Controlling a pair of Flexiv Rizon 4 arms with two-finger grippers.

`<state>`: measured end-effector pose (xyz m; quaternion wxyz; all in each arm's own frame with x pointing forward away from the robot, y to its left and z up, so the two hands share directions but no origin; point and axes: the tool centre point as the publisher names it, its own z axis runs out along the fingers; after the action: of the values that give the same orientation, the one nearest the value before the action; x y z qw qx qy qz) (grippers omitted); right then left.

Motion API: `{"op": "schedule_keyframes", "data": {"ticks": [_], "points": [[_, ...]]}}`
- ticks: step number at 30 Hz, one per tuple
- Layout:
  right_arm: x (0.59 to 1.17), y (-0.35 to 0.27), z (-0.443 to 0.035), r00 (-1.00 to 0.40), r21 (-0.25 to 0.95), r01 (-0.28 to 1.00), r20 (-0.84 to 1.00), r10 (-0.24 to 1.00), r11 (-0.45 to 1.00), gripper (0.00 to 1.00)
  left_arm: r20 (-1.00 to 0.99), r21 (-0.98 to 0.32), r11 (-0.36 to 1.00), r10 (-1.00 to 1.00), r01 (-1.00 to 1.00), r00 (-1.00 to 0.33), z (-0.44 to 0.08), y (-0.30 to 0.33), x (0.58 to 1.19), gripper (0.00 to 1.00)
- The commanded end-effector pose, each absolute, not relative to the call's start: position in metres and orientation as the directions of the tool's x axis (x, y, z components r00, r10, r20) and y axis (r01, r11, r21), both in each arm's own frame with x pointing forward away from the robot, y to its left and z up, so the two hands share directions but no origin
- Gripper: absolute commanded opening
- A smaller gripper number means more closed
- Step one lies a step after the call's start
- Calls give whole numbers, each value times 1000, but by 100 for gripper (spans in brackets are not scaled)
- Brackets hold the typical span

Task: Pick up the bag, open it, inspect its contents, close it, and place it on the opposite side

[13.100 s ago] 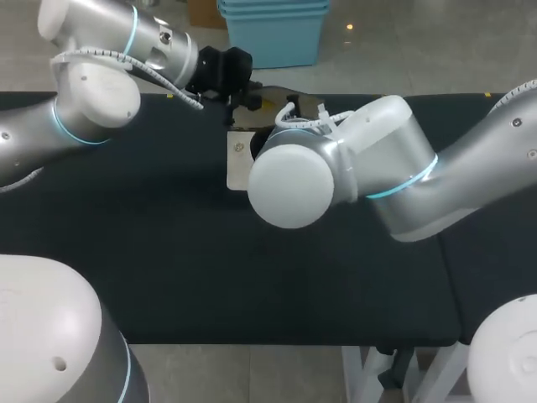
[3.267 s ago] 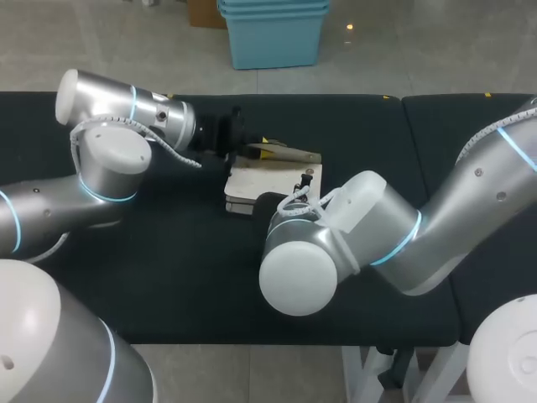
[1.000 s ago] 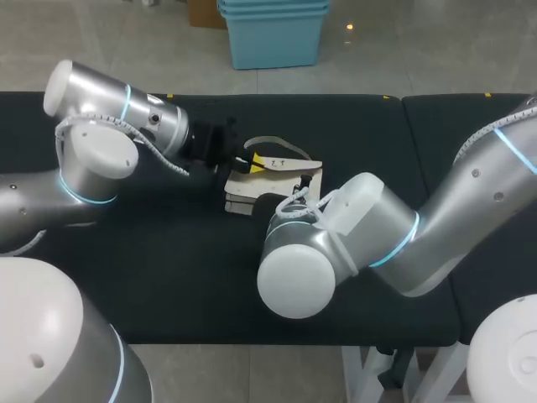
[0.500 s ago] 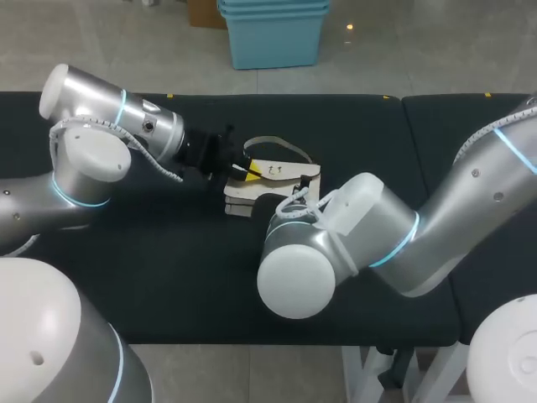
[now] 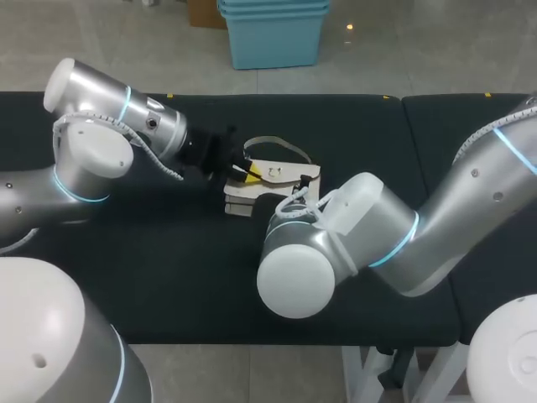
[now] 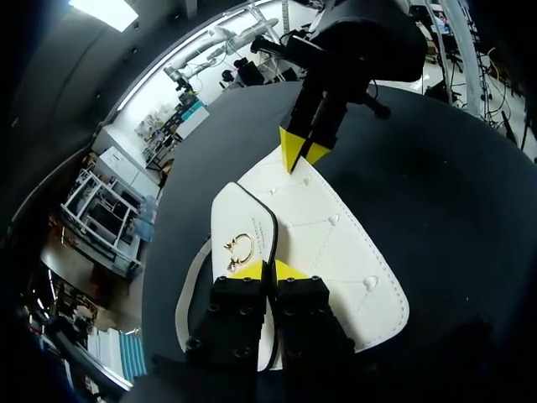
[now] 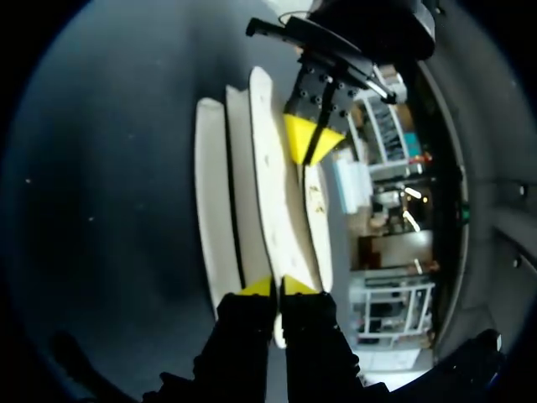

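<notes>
The white bag (image 5: 273,178) lies flat on the black table (image 5: 168,277), toward the middle of its far side, with its strap (image 5: 273,142) looped behind. The left jaws are pressed thin on the edge of the flap (image 6: 243,220), just beside the gold clasp (image 6: 240,248). The right jaws pinch the bag's opposite edge. The bag looks light, with stiffish quilted panels and a pliant flap (smooth leather, likely slippery). The flap's rim by the clasp seems the best hold, with the other end anchored.
</notes>
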<state>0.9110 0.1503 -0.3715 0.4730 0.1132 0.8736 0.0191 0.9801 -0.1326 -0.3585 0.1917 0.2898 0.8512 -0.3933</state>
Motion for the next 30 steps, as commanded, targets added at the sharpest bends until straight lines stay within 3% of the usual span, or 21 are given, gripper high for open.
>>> {"op": "schedule_keyframes", "data": {"ticks": [1, 6, 21, 22, 23, 24, 26, 27, 30], "points": [[909, 148, -376, -519, 148, 169, -827, 216, 974, 0, -573, -553, 538, 309, 636, -759, -368, -139, 984, 0], [909, 148, -376, -519, 148, 169, -827, 216, 974, 0, -589, -564, 556, 247, 611, -769, -370, -139, 993, 0], [909, 148, -376, -519, 148, 169, -827, 216, 974, 0, -616, -542, 489, 321, 683, -719, -364, -129, 980, 0], [909, 148, -376, -519, 148, 169, -827, 216, 974, 0, -617, -549, 488, 312, 679, -723, -362, -129, 980, 8], [909, 148, -376, -519, 148, 169, -827, 216, 974, 0, -618, -557, 480, 306, 678, -724, -360, -129, 980, 43], [909, 148, -376, -519, 148, 169, -827, 216, 974, 0, -621, -558, 480, 301, 677, -724, -358, -130, 979, 55], [909, 148, -376, -519, 148, 169, -827, 216, 974, 0, -627, -565, 471, 289, 678, -723, -353, -130, 978, 95], [909, 148, -376, -519, 148, 169, -827, 216, 974, 0, -629, -567, 470, 284, 677, -724, -351, -129, 977, 100], [909, 147, -375, -518, 149, 169, -827, 216, 974, 0, -636, -577, 460, 265, 675, -725, -343, -127, 976, 100]]}}
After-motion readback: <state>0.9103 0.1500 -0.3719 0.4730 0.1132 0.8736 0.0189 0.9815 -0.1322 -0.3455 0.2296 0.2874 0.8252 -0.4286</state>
